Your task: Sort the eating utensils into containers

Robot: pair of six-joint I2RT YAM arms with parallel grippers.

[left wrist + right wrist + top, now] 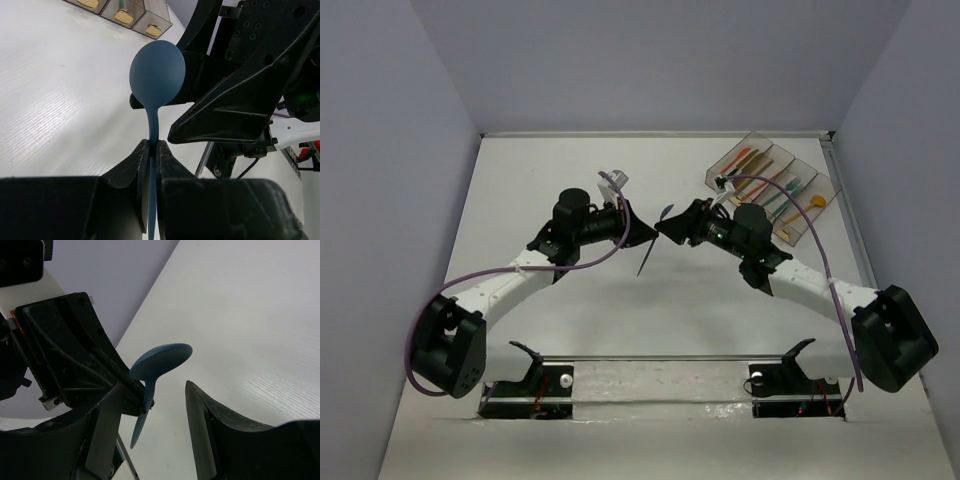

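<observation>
Mid-air handover is happening well left of the containers (827,182). The left gripper (155,146) is clamping a blue spoon (157,72) by its handle, and the right gripper (165,390) is sitting with jaws apart around the bowl, not gripping yet. Several utensils (788,196) are already lying in the containers, so this spoon is looking like one of the last to bin.

A blue spoon (165,359) sits between the spread fingers of the right hand (156,390), its bowl uppermost and leaning right, clear of the right-side finger (202,425). The black left hand (70,350) pinches the handle from the left, above the white surface (250,315).
</observation>
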